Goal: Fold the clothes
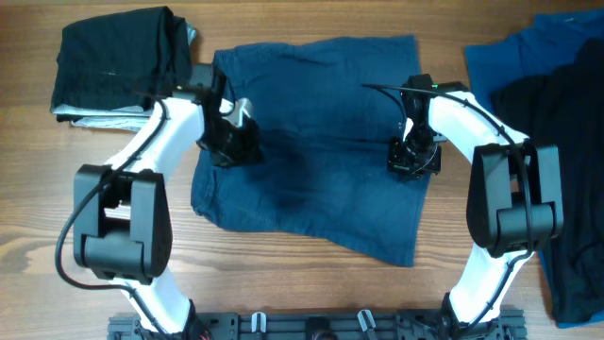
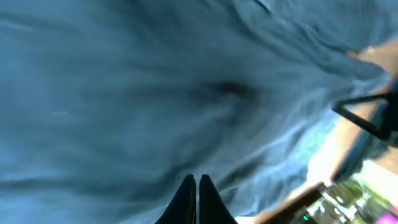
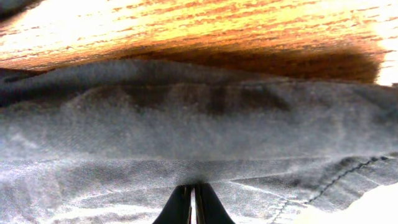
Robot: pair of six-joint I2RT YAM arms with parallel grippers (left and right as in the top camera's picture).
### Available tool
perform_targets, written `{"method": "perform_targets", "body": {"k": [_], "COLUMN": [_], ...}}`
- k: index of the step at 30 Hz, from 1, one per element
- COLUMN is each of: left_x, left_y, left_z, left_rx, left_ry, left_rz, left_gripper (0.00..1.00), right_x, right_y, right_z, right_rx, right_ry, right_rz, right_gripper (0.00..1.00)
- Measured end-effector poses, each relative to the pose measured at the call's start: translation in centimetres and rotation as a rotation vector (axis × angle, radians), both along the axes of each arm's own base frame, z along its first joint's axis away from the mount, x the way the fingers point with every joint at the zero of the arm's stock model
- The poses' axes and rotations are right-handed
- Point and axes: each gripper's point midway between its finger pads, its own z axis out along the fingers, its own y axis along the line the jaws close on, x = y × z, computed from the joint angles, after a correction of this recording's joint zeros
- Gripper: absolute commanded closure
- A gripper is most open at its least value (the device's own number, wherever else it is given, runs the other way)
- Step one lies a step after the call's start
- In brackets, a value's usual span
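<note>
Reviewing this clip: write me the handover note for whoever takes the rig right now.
Left gripper: shut, down on the navy shorts near their left edge.
Right gripper: shut, down near their right edge. Whether either pinches cloth is unclear.
Shorts lie spread out, unfolded.
Done: black garment appears folded, far left.
Left: fold shorts, then blue garment and black pile at right.

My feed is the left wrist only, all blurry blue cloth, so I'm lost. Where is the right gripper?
Observer: The right gripper is down on the right half of the navy shorts.
Operator: Anything folded yet?
Observer: A folded black garment lies at the top left of the overhead view.
Operator: More waiting?
Observer: Yes, a brighter blue garment and a loose black garment lie along the right edge.
</note>
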Motion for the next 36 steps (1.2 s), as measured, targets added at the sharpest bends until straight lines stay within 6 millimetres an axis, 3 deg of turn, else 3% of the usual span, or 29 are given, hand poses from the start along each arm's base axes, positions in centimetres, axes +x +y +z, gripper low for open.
{"method": "perform_targets", "body": {"k": [4, 9, 15, 23, 25, 27, 32, 36], "left_x": [-1.0, -3.2, -3.6, -3.2, -3.4, -4.0, -6.6, -8.2], "left_y": [-1.6, -1.4, 1.5, 4.4, 3.7, 1.8, -2.5, -4.5], "left_z": [-1.7, -3.8, -5.6, -4.1, -2.1, -0.6, -0.3, -0.7], "left_rx": [-0.060, -0.053, 0.139, 0.343, 0.334, 0.292, 0.231, 0.238], "left_ry": [0.003, 0.083, 0.090, 0.036, -0.005, -0.029, -0.009, 0.007], "left_rz": [0.007, 0.052, 0.078, 0.080, 0.065, 0.021, -0.107, -0.162], "left_gripper": [0.96, 0.96, 0.96, 0.96, 0.96, 0.96, 0.96, 0.96], "right_x": [0.0, 0.0, 0.0, 0.0, 0.0, 0.0, 0.0, 0.0], "right_y": [0.1, 0.1, 0.1, 0.3, 0.3, 0.3, 0.4, 0.4], "right_z": [0.0, 0.0, 0.0, 0.0, 0.0, 0.0, 0.0, 0.0], "right_rx": [0.005, 0.008, 0.009, 0.020, 0.020, 0.020, 0.023, 0.023], "right_ry": [-0.001, -0.002, -0.001, 0.000, 0.000, 0.000, 0.000, 0.000], "right_rz": [0.001, 0.002, 0.002, 0.000, 0.000, 0.000, -0.001, -0.001], "right_gripper": [0.95, 0.95, 0.95, 0.95, 0.95, 0.95, 0.95, 0.95]}}
